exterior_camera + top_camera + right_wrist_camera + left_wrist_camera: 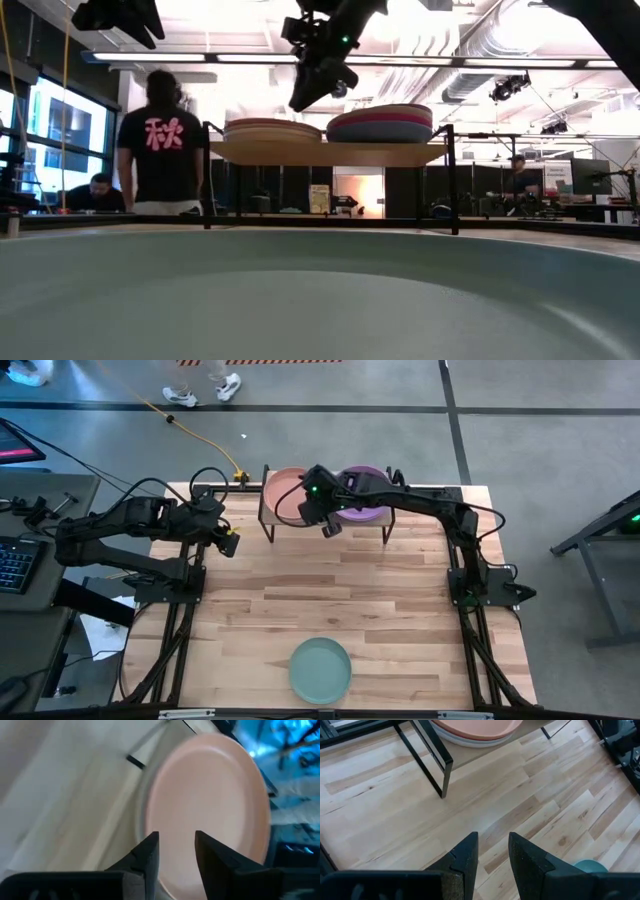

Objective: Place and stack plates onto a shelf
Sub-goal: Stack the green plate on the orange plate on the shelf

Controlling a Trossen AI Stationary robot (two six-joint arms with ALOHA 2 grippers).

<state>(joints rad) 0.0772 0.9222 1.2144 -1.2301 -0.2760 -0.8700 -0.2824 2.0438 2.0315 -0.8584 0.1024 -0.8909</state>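
The shelf stands at the table's far edge on thin black legs and bears two stacks of plates. The left stack has a salmon plate on top, and the right stack has a purple plate on top. A teal plate lies flat near the table's near edge. My right gripper hovers at the shelf's front edge between the stacks, above plate height in the low view. It is narrowly open and empty. My left gripper hangs left of the shelf, narrowly open and empty.
The wooden plank table stretches bare between the shelf and the teal plate. The shelf's black leg stands just ahead of my left gripper. A yellow cable runs across the floor beyond the far edge. People stand in the room behind.
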